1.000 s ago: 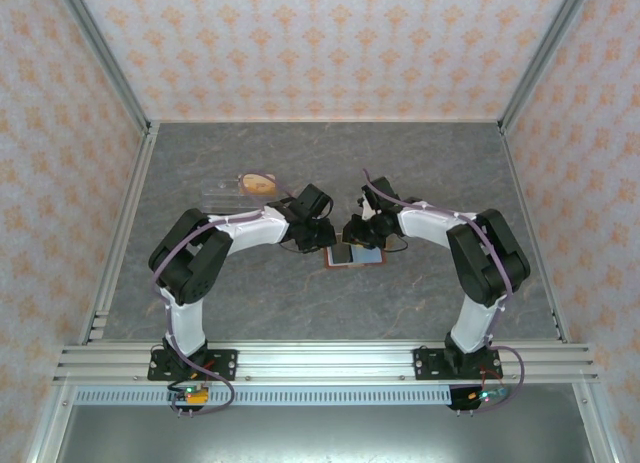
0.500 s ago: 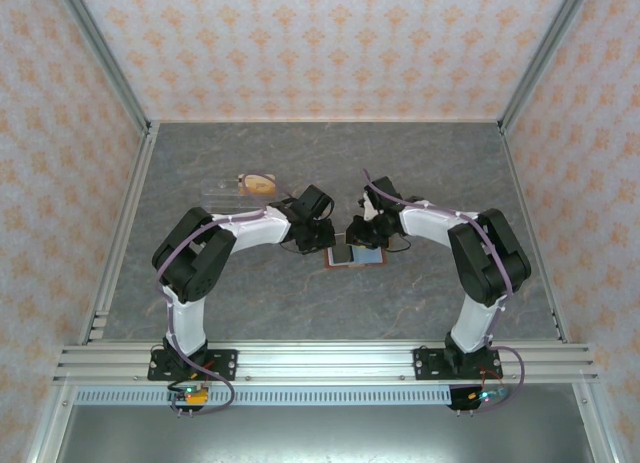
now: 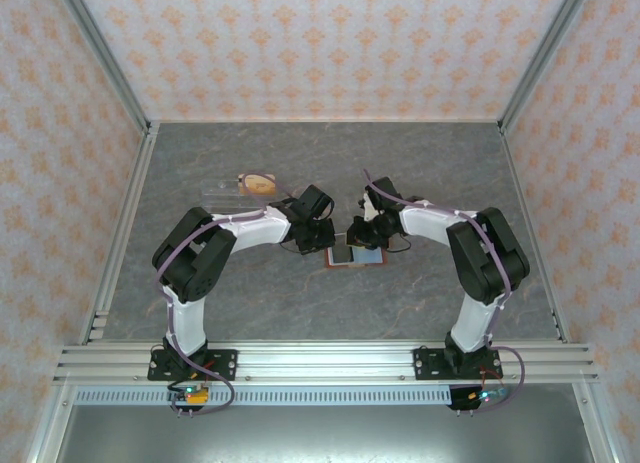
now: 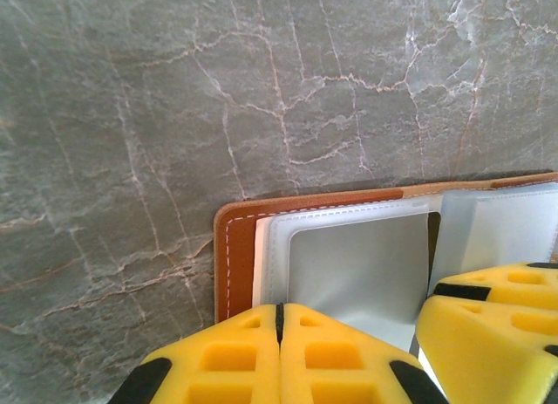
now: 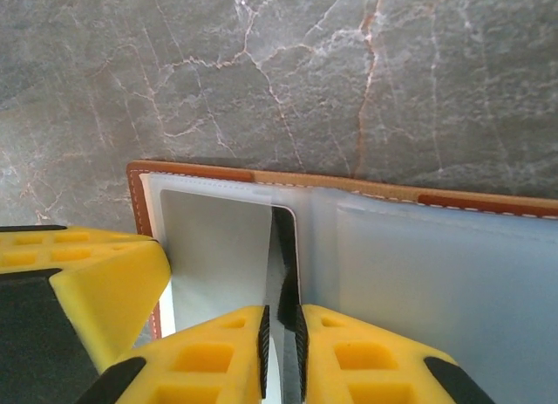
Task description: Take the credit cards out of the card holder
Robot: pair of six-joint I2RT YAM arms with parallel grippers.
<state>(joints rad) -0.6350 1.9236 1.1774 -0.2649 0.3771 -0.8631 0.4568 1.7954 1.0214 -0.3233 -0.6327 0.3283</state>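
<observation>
The card holder (image 3: 356, 255) lies open on the table between both arms, its red-brown rim (image 4: 237, 247) around blue-grey pockets. My left gripper (image 3: 327, 239) is shut over its left half, the yellow fingertips (image 4: 280, 310) pressed together with nothing showing between them. My right gripper (image 3: 361, 235) comes in from the other side, and its yellow fingers (image 4: 493, 304) show at the left wrist view's right edge. In the right wrist view the right gripper (image 5: 281, 325) is part shut over the card holder (image 5: 196, 173), with an open gap between its fingertips.
A small tan-gold flat thing (image 3: 258, 183) lies on the grey marble table (image 3: 430, 163) behind the left arm, too small to tell what it is. Patterned walls and metal rails (image 3: 320, 358) enclose the table. The left gripper's finger (image 5: 83, 273) crowds the right gripper's left side.
The left jaws have closed fully and the right jaws have narrowed. Both arms have stayed nearly still over the holder.
</observation>
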